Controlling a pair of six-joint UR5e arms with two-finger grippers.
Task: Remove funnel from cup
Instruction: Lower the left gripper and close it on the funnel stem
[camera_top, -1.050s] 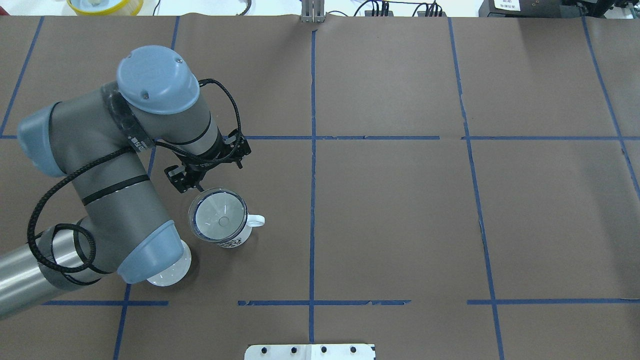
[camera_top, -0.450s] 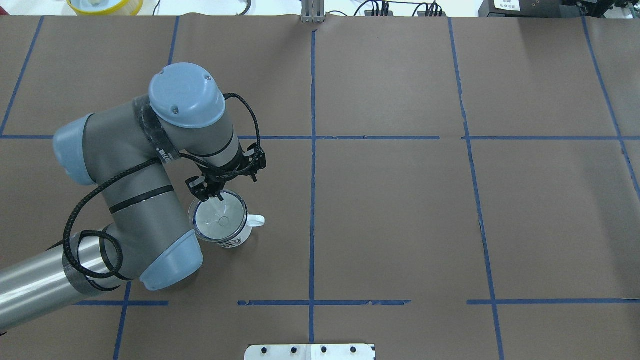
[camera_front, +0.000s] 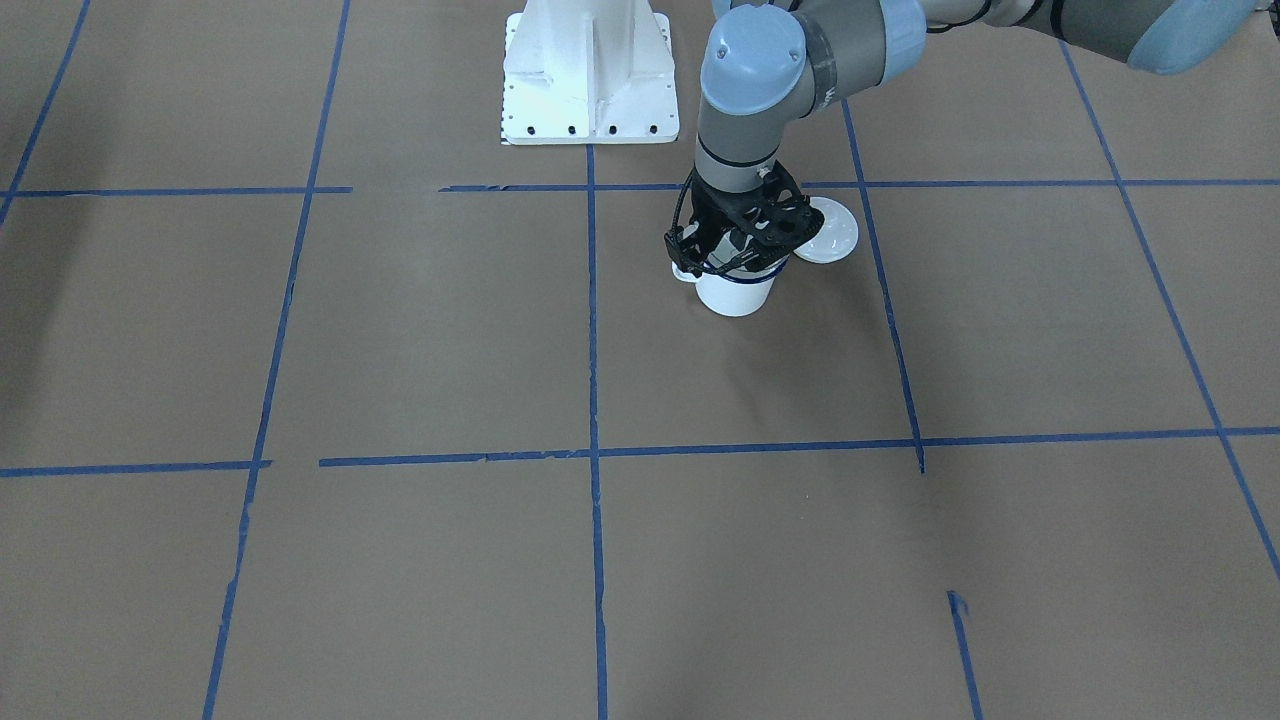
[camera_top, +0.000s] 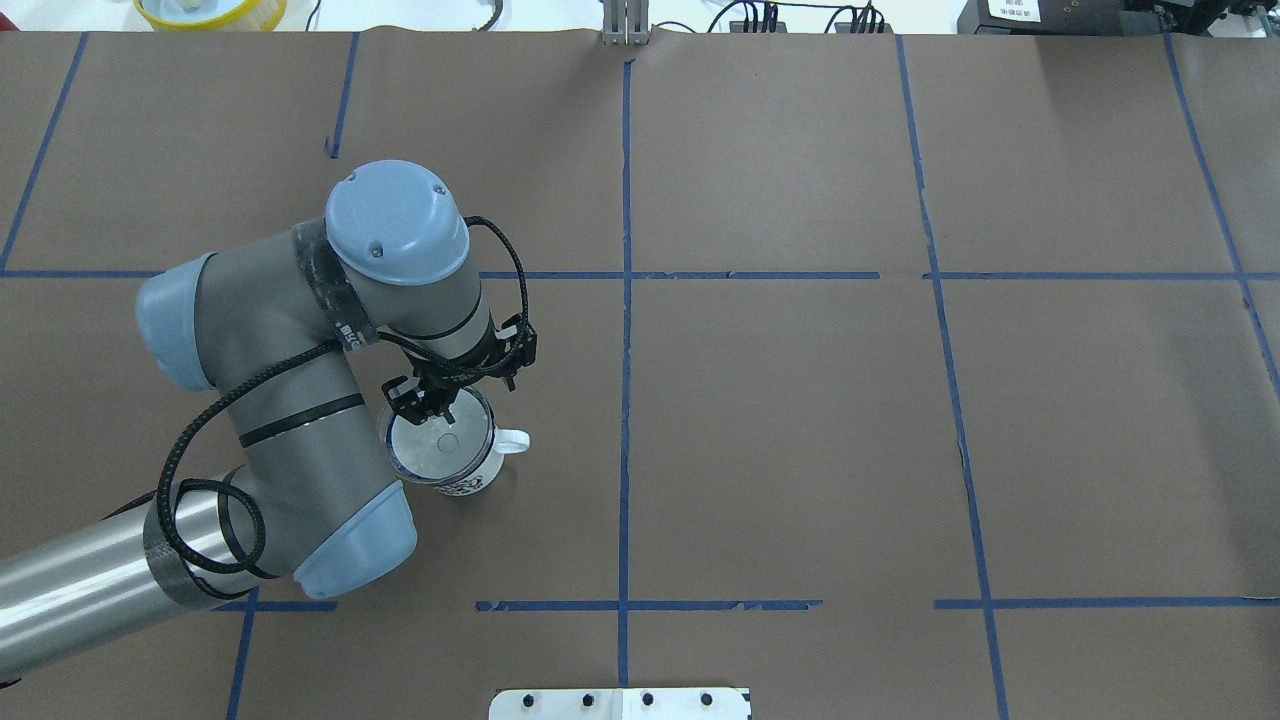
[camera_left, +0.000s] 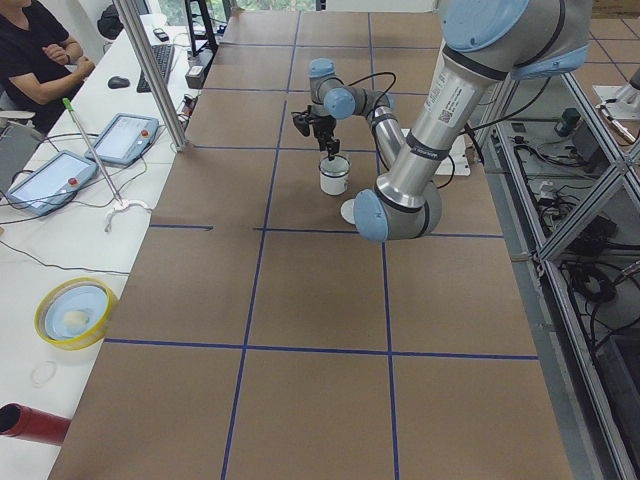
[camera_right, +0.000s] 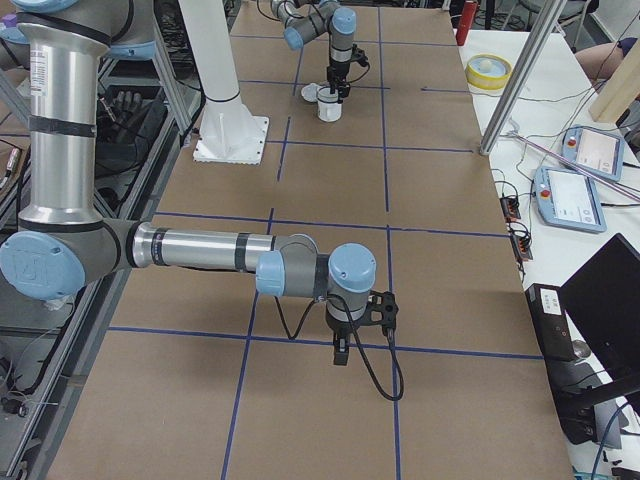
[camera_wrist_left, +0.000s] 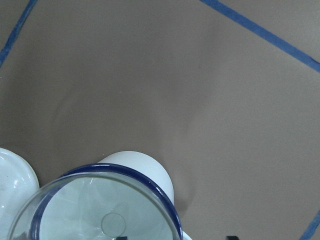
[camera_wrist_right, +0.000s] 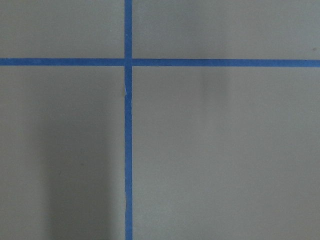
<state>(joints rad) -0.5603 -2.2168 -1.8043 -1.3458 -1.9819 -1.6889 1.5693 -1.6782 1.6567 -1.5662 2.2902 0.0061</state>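
Left fingers (camera_top: 443, 405): parted, with nothing gripped. In the wrist view two dark tips are seen at the bottom edge, one over the funnel's bowl and one outside the rim.
Small clear plastic funnel (camera_wrist_left: 90, 210): seated in the white enamel cup with the dark blue rim (camera_front: 735, 295), left of centre in the overhead view.
Risk, double grip: if the cup's rim is pinched together with the funnel's, the cup is likely to be lifted too.
Risk, slip: the thin, smooth cone could be squeezed out of a shallow pinch.
Risk, tipping: the cup could be tilted or dragged by an off-centre pull.
White round lid (camera_front: 828, 238): lying on the brown desk (camera_top: 800, 450) just beside the cup, where a dragged cup could strike it.
Right fingers (camera_right: 340, 352): seen low in the right-side view, well apart from the cup. They are parted.
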